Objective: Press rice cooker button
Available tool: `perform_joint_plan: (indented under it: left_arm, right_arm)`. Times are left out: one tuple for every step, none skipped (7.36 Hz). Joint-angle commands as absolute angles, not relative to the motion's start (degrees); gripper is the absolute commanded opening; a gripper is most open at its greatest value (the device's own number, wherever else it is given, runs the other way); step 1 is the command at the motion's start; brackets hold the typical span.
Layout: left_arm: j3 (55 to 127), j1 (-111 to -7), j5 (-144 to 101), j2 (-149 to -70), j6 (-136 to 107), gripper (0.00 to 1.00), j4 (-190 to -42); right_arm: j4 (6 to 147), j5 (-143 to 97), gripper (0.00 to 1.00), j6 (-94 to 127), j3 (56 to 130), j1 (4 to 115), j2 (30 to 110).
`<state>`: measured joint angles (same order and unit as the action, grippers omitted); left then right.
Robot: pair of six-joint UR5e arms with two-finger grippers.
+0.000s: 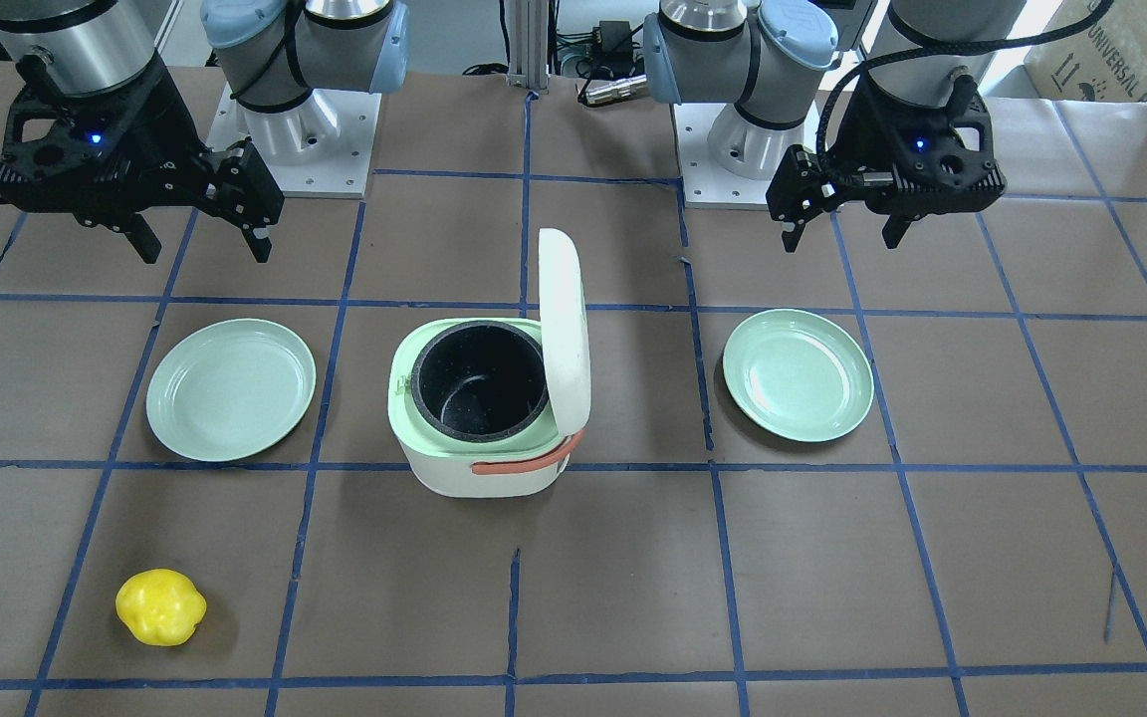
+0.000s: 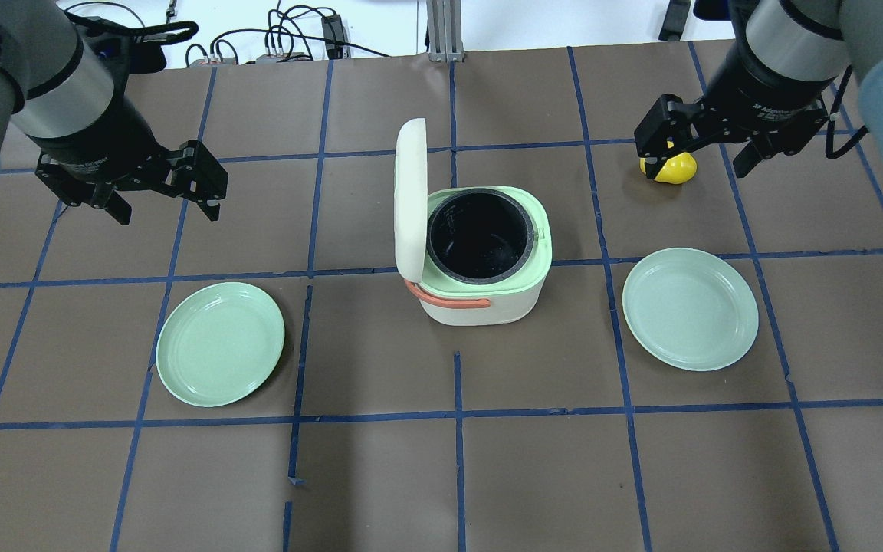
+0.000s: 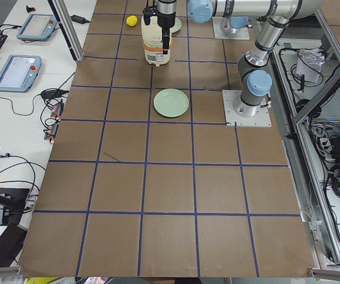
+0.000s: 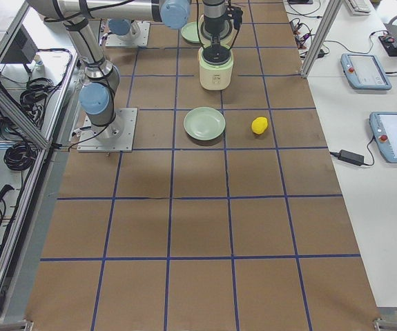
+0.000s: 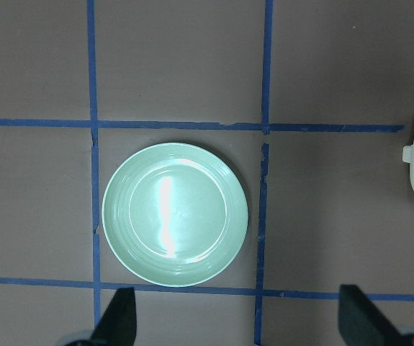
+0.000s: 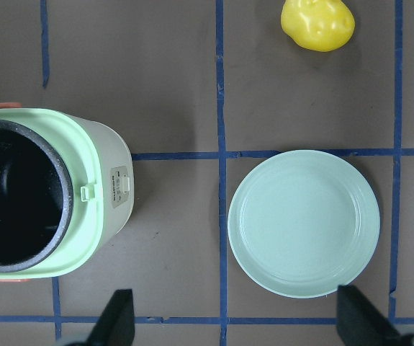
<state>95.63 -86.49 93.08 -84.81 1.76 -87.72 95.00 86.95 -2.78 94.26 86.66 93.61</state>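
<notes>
The rice cooker stands mid-table, white with a green rim, an orange handle and an empty black pot. Its lid stands open and upright. In the right wrist view the cooker shows a small grey button panel on the side wall that faces my right arm, below a green latch tab. My left gripper is open and empty, high above the table, left of the cooker. My right gripper is open and empty, high to the cooker's right.
A green plate lies under my left gripper's side, another green plate on the right side. A yellow bumpy fruit lies on the table beyond the right plate. Blue tape lines cross the brown table.
</notes>
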Motion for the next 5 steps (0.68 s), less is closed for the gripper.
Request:
perform_joint_plan:
  left_arm:
    - [95.62, -86.48, 93.08, -84.81, 1.76, 1.0, -87.71]
    - [95.62, -86.48, 93.08, -84.81, 1.76, 1.0, -87.71]
    - [95.62, -86.48, 93.08, -84.81, 1.76, 1.0, -87.71]
    - [95.62, -86.48, 93.08, -84.81, 1.76, 1.0, -87.71]
    - [95.62, -86.48, 93.08, -84.81, 1.76, 1.0, -87.71]
  right_arm:
    - [94.75, 86.92, 1.0, -2.81, 94.31, 86.66, 93.6]
    - [94.75, 86.84, 1.0, -2.81, 94.31, 86.66, 93.6]
    - [94.57, 86.84, 1.0, -2.81, 94.39, 86.66, 93.6]
    - [94.48, 86.84, 1.0, -2.81, 94.39, 86.66, 93.6]
    - [94.13, 86.84, 1.0, -2.81, 94.39, 86.66, 93.6]
